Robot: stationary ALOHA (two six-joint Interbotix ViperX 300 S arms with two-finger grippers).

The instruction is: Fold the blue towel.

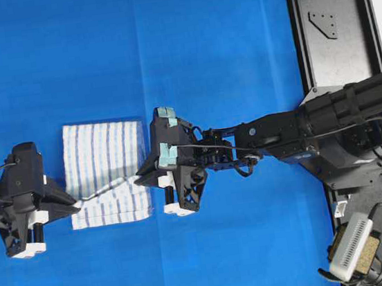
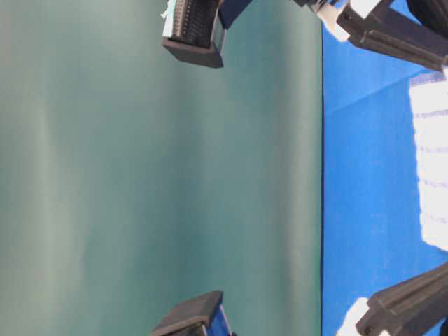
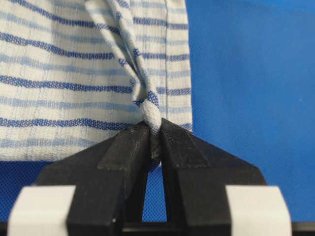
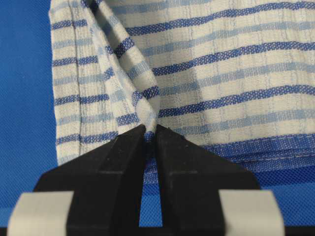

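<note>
Left gripper [image 3: 153, 132], right gripper [image 4: 150, 132]: both clamped on blue towel [image 1: 102, 154] corners, nine and three o'clock.
Risk: uneven pull slips thin pinches.

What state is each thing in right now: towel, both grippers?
blue towel: lying on the table covering, partly folded, an edge lifted at both sides.
left gripper: shut on a pinched towel corner.
right gripper: shut on a pinched towel corner.
table covering: flat under the towel.
</note>
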